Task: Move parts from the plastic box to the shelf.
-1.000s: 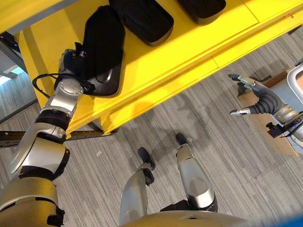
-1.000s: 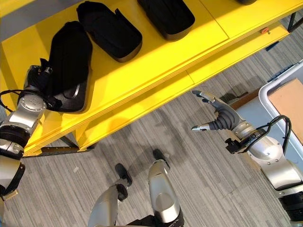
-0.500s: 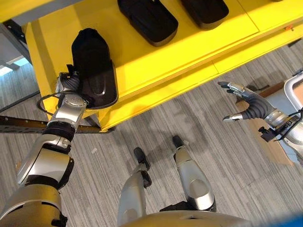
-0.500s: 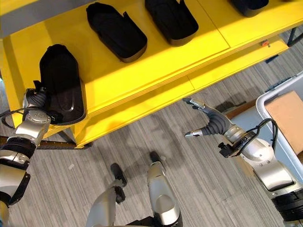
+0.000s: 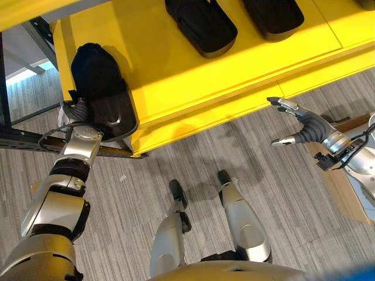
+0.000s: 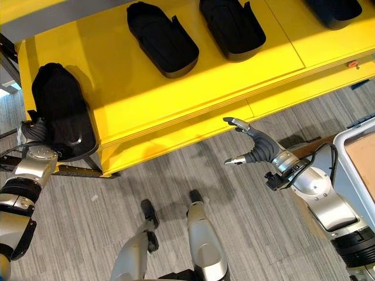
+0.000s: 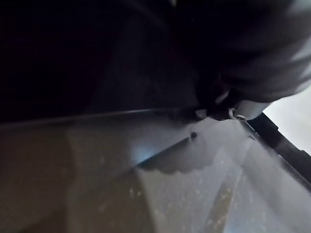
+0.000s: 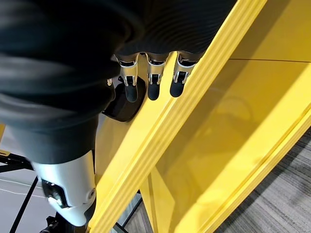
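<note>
Your left hand (image 5: 75, 112) is settling the part (image 5: 101, 93), tilted a second ago, flat at the shelf's (image 5: 176, 70) left end; its fingers are closed on the part. Your right hand (image 6: 258, 146) is hovering, fingers spread, empty.

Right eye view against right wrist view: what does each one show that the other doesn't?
Right eye alone: three black moulded plastic parts farther along the shelf, the grey carpet floor and the left robot hand at the end part. Right wrist alone: more of the lower shelf's top. Both: the yellow shelf, the open right robot hand and the end black part.
</note>
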You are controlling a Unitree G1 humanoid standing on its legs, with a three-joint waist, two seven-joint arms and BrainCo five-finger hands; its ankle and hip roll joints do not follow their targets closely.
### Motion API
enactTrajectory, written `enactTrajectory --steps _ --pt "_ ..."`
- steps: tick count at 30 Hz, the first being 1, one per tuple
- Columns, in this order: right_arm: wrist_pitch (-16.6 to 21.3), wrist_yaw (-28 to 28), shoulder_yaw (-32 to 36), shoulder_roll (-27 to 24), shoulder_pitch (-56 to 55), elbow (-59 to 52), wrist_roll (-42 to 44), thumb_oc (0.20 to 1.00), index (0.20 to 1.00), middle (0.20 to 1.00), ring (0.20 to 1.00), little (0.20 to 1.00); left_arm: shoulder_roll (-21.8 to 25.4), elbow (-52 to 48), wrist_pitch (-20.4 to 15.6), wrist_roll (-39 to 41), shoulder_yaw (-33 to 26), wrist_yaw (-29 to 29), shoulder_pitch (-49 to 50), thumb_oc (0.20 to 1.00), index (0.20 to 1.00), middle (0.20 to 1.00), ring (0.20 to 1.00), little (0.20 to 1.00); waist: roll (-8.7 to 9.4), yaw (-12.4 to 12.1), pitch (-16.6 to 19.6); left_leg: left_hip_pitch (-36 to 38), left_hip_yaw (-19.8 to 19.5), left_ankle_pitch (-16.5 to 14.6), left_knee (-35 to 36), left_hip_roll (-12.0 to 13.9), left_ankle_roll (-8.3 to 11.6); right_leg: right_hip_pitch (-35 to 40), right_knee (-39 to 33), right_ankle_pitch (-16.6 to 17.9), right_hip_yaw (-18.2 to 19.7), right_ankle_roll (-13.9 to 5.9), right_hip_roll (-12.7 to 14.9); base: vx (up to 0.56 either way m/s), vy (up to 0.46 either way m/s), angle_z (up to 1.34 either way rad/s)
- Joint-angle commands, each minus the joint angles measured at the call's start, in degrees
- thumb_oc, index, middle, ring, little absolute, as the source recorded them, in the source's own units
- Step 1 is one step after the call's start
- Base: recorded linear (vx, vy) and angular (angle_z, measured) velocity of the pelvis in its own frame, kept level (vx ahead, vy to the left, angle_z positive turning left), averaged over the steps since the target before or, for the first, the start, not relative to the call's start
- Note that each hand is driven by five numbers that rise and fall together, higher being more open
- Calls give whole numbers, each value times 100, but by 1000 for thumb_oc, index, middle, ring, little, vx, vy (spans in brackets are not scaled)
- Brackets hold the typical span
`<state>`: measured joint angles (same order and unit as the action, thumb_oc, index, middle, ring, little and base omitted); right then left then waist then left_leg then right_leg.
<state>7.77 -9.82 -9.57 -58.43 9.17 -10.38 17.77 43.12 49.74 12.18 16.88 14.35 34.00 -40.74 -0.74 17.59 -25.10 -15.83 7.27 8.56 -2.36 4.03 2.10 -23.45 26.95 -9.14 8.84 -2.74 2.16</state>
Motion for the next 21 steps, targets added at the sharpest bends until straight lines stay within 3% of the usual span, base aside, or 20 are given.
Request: enactTrajectory --steps 1,4,13,16,21 --pt "123 14 336 302 179 -273 91 1000 1000 1000 1000 1000 396 131 -308 56 -473 338 47 200 200 200 200 200 161 68 181 365 92 -1345 -617 59 -45 274 -815 119 92 -95 27 28 75 1" --pt "75 -24 305 296 241 -261 62 1000 1000 1000 1000 1000 427 301 -443 371 -647 350 -36 200 200 200 200 200 160 87 192 350 89 -1387 -672 34 -53 251 -798 112 107 -83 36 22 66 -1" --pt "-13 34 263 295 291 -346 59 1000 1000 1000 1000 1000 408 434 -185 909 -858 657 204 200 200 200 200 200 219 35 105 210 36 -1396 -794 22 -76 187 -808 161 106 -90 38 4 5 0" --pt "-142 40 211 266 434 -320 39 1000 1000 1000 1000 1000 546 764 97 915 -997 617 -65 200 200 200 200 200 213 61 85 157 29 -1410 -859 6 -72 142 -764 152 119 -78 32 39 83 0" --pt "-105 25 184 208 665 -264 110 1000 1000 1000 1000 1000 654 1011 376 918 -739 775 -414 200 200 200 200 200 269 127 38 85 60 -1492 -1012 -32 -82 95 -816 225 138 -80 34 19 58 3"
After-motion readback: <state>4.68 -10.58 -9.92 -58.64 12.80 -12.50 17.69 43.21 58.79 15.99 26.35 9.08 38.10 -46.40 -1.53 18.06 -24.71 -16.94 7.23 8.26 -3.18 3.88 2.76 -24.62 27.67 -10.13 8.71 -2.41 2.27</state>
